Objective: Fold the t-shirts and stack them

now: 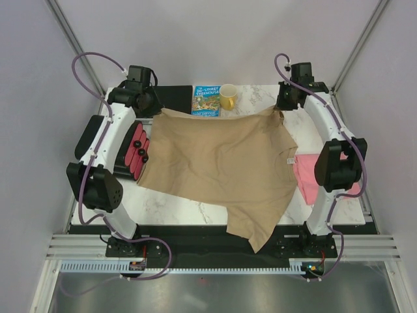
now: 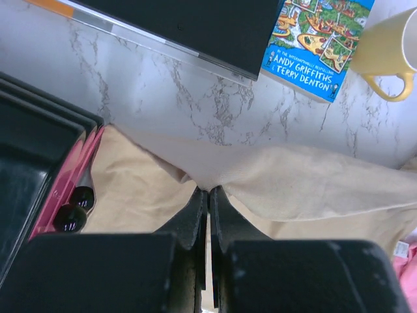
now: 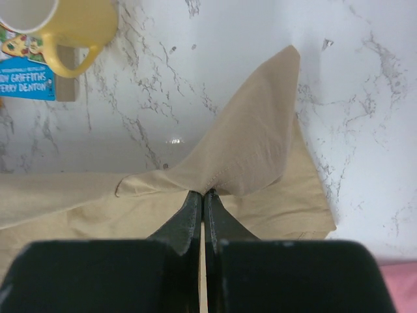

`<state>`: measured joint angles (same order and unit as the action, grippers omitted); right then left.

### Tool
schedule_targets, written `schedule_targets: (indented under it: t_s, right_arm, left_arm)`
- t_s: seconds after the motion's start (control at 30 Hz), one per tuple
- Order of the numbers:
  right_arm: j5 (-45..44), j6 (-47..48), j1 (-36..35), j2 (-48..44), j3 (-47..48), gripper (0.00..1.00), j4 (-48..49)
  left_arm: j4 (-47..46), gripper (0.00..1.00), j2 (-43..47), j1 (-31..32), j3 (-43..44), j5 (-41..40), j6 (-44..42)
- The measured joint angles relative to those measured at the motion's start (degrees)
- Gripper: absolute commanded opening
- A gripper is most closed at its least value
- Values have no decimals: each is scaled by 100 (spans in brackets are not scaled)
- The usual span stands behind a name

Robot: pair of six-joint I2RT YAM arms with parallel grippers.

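Two claws pinch the far edge of the tan t-shirt (image 1: 221, 163), left claw (image 2: 208, 190) and right claw (image 3: 202, 193) each clamped on cloth. The pink t-shirt (image 1: 306, 175) lies beside its right edge.

The only print that reads clearly is on the book (image 2: 313, 39) at the far side of the bench (image 2: 195, 98). In the left wrist view its blue strip carries "ANDY GRIFFITHS" and "TERRY DENTON" in white capitals, under a smaller line starting "BY THE INTERNATIONALLY BESTSELLING". From above, "STOREY TREEHOUSE" can just be made out on the cover. The right wrist view catches "DENTON". The small white label (image 1: 288, 158) on the tan t-shirt (image 1: 221, 156) is too small to read.
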<state>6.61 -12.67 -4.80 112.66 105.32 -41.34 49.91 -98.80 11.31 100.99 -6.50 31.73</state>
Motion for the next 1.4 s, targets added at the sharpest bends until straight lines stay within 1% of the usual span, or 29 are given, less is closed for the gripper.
schedule_targets:
  t_s: [0.17,0.27,0.4,0.67,0.83,0.9,1.2,1.4]
  right_arm:
    - [-59,-74,87,-597,125,0,-101]
    - [-175,-94,142,-1121,339,0,-168]
    - [-243,-109,160,-1998,490,0,-199]
    - [-181,-118,153,-3875,348,0,-391]
    - [-457,-120,136,-4680,313,0,-699]
    - [-560,-120,136,-4911,334,0,-824]
    - [-758,-149,127,-5357,835,0,-1412]
    - [-684,-125,127,-5622,1504,0,-1661]
  left_arm:
    - [142,2,391,2,0,-90,173]
    - [227,2,785,2,0,-87,221]
    - [374,2,1447,2,0,-92,249]
    - [553,2,3161,7,-153,-348,260]
    - [820,2,3661,7,107,-415,258]
    - [879,2,3773,9,177,-413,258]
    - [1117,2,3982,33,393,-286,260]
    - [1139,2,4325,37,531,-232,258]
